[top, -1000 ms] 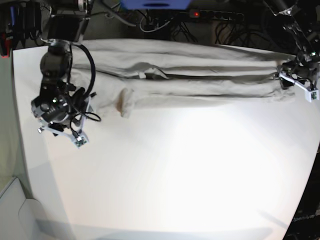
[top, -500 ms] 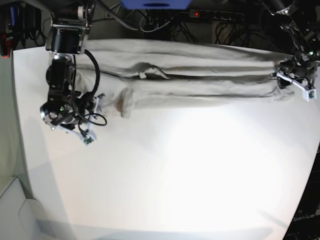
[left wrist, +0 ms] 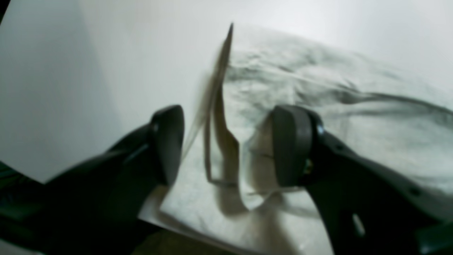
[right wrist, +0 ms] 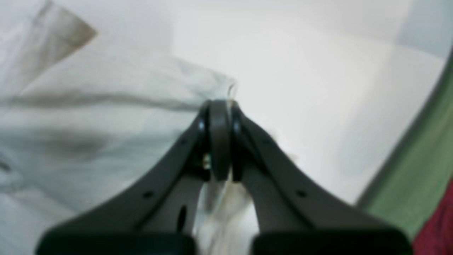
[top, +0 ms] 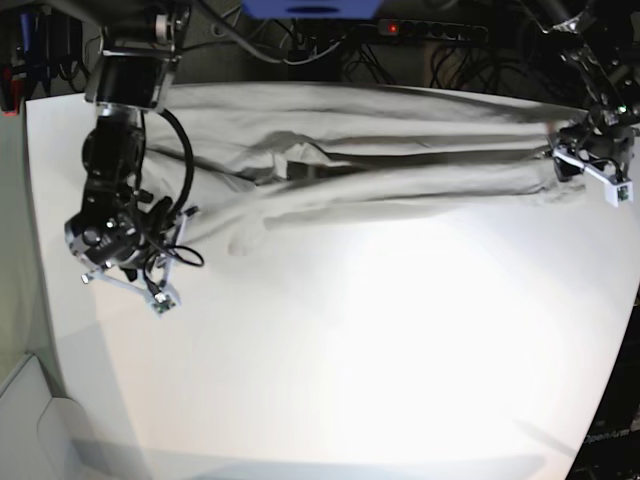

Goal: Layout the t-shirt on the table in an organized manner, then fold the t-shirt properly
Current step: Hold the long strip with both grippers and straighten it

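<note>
— When you look from the base camera, where is the t-shirt point(top: 380, 150)?

— It lies stretched in a long band across the far part of the table point(top: 350, 350). It has long folds and a bump near the middle. The right gripper point(top: 165, 235) is at one end of the cloth, and the left gripper point(top: 585, 155) is at the other end, by the table's edge.

— What does the left wrist camera show?

— The left gripper point(left wrist: 226, 145) has its two dark fingers point(left wrist: 170, 141) standing apart. A thin fold of the t-shirt point(left wrist: 318, 117) stands up between them. I cannot tell if the fingers press on it. The rest of the cloth lies in folds on the table point(left wrist: 88, 71).

— And the right wrist camera?

— The right gripper point(right wrist: 219, 138) has its fingers point(right wrist: 219, 131) squeezed tight together. They pinch the edge of the t-shirt point(right wrist: 88, 124), and a bit of cloth pokes out below them. The white table point(right wrist: 300, 88) is just beside the cloth. The picture is a little blurry.
</note>
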